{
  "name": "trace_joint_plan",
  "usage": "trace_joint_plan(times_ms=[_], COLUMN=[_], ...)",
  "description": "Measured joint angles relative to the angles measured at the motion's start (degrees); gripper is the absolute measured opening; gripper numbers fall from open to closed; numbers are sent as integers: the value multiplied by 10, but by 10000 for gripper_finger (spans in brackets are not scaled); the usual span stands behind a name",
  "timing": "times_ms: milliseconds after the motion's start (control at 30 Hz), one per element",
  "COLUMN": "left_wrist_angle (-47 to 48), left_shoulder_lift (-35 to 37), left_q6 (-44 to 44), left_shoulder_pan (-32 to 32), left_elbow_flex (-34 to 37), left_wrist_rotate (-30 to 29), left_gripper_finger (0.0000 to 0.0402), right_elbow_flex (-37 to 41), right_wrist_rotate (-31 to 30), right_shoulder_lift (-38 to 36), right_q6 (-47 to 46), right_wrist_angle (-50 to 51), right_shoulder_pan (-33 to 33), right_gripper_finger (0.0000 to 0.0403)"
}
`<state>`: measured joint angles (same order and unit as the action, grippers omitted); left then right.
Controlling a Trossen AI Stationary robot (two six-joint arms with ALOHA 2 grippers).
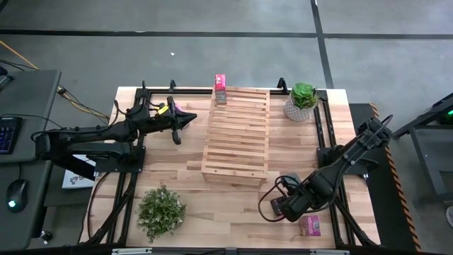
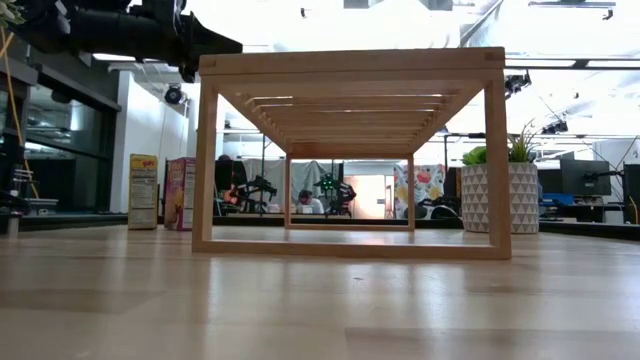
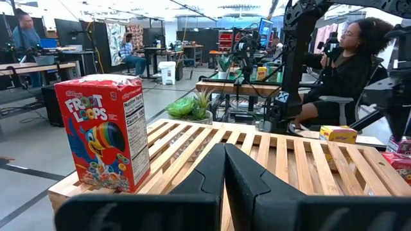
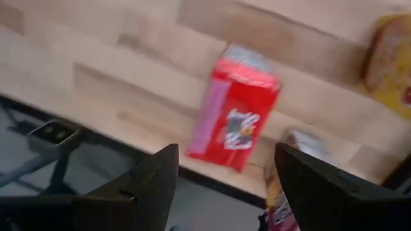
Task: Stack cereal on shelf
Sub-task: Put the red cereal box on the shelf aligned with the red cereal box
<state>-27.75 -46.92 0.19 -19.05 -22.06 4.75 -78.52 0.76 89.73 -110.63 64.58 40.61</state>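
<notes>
Two dark arms work over a plank table (image 1: 177, 205) in the high view. The slatted wooden shelf (image 1: 236, 138) stands near the table's middle, reaching toward the far edge, and one red cereal box (image 1: 220, 81) sits on the shelf's far left corner. The left gripper (image 1: 185, 119) hovers left of the shelf, its fingers pressed together and holding nothing. The right gripper (image 1: 274, 207) hangs low near the front right corner, with a pink cereal box (image 1: 310, 225) lying on the table just beside it. A potted succulent (image 1: 301, 101) stands by the far right corner and a leafy plant (image 1: 161, 210) near the front left.

From table height, the low view looks through the open frame of the shelf; a yellow cereal box (image 2: 143, 191) and a pink one (image 2: 180, 193) stand upright on the table beside its left post, and a patterned planter (image 2: 497, 197) stands at its right.

On the left wrist view, a Froot Loops box (image 3: 104, 141) stands upright on the corner of the slats, beyond the closed fingers (image 3: 192, 186). More small boxes (image 3: 338, 133) show across the shelf, and seated people occupy the room behind.

Looking down, the right wrist view shows the spread, empty fingers (image 4: 151, 176) above a red box (image 4: 234, 115) lying flat near the table's edge, apart from them.
</notes>
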Motion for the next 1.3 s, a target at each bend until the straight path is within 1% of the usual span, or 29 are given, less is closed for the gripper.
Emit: trace_joint_plan(times_ms=[167, 333, 533, 633, 733, 867, 1300], left_wrist_angle=[0, -6, -5, -5, -6, -6, -9], left_shoulder_lift=[0, 0, 0, 0, 0, 0, 0], left_q6=[0, 0, -1, -1, -1, 0, 0], left_shoulder_pan=[0, 0, 0, 0, 0, 0, 0], left_elbow_flex=[0, 0, 0, 0, 0, 0, 0], left_wrist_rotate=[0, 0, 6, 26, 41, 39, 37], left_gripper_finger=[3, 3, 3, 3, 3, 3, 3], right_elbow_flex=[0, 0, 0, 0, 0, 0, 0], right_wrist_rotate=[-43, -47, -66, -67, -65, -50, -55], right_shoulder_lift=[0, 0, 0, 0, 4, 15, 41], right_q6=[1, -5, -51, -55, -81, -98, -106], right_wrist_angle=[-17, -16, -15, -8, 9, 28, 27], right_shoulder_pan=[3, 3, 4, 5, 9, 16, 18], right_gripper_finger=[250, 250, 250, 250, 250, 250, 250])
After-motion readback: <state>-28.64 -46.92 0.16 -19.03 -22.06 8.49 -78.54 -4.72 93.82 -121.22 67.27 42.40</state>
